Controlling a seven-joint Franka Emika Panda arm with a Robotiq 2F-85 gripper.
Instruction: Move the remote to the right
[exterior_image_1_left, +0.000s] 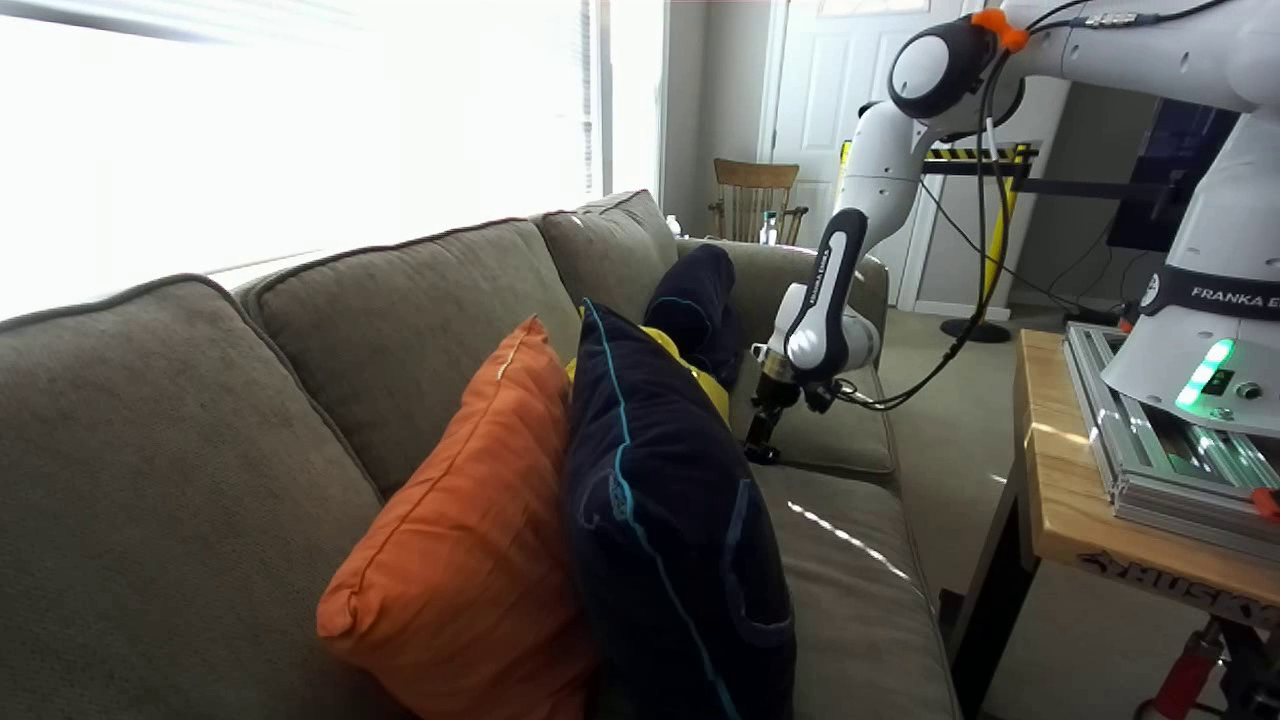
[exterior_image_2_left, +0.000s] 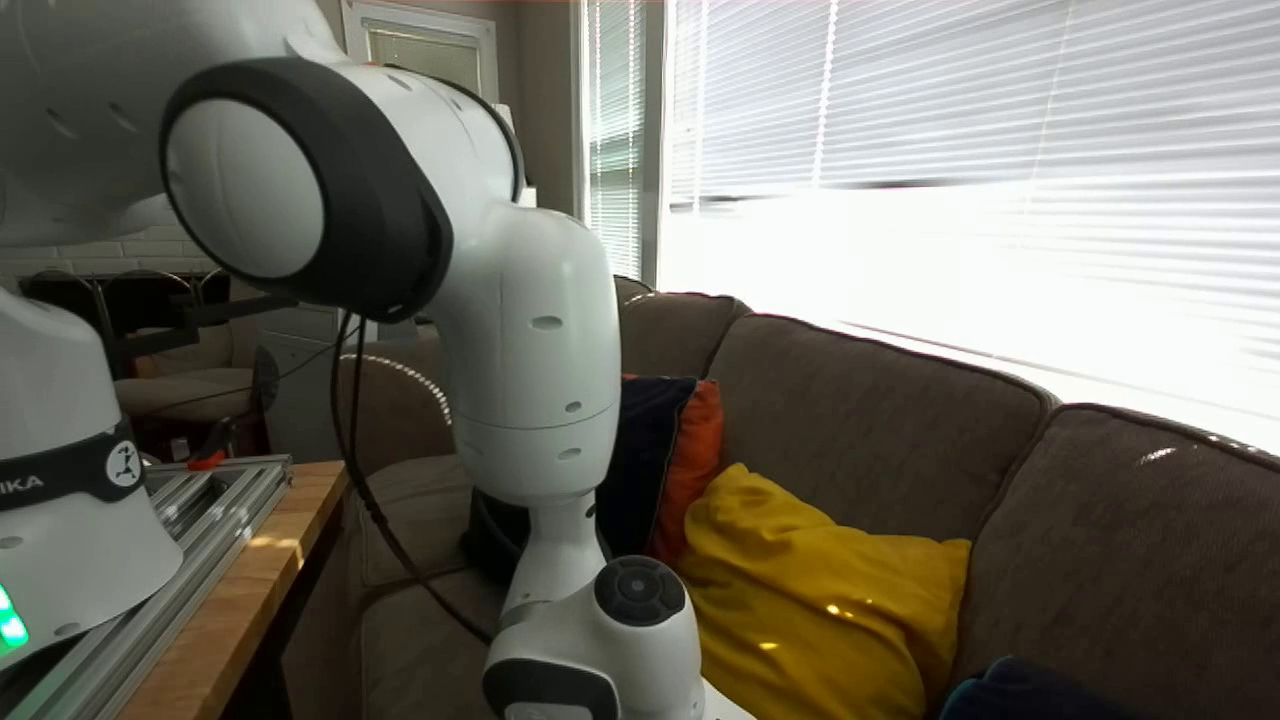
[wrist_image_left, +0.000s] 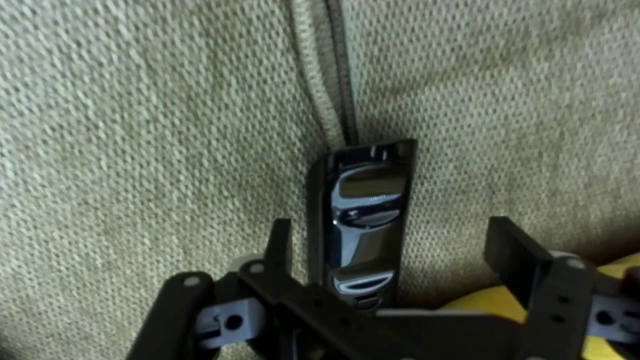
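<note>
I have the gripper (wrist_image_left: 391, 245) over the remote (wrist_image_left: 367, 220), with its fingers (wrist_image_left: 278, 247) spread wide and nothing pinched between them. The remote lies on the couch (exterior_image_1_left: 850, 610) seat, where a piped seam (wrist_image_left: 312, 75) runs up to its end, near the yellow pillow (exterior_image_2_left: 790, 590). In the wrist view its lower end goes out of sight behind my gripper, so I don't get its whole length. One finger is just beside a long edge; the opposite one hangs well apart, leaving the remote off-centre in the gap.

In an exterior view the arm (exterior_image_1_left: 835, 280) reaches down to the seat beyond the big navy pillow (exterior_image_1_left: 660, 500). I can't tell there whether the fingertips touch the couch, and I can't pick out the remote.

As for progress, I take the approach as nearly done and the grasp as not yet made, which leaves the squeeze, the carry to the right and the release. These pictures alone can't quite rule out that it's the far end of the job. If I'm right, I'd nudge sideways to centre up first; otherwise the nearer finger would probably meet the remote early and push it.
</note>
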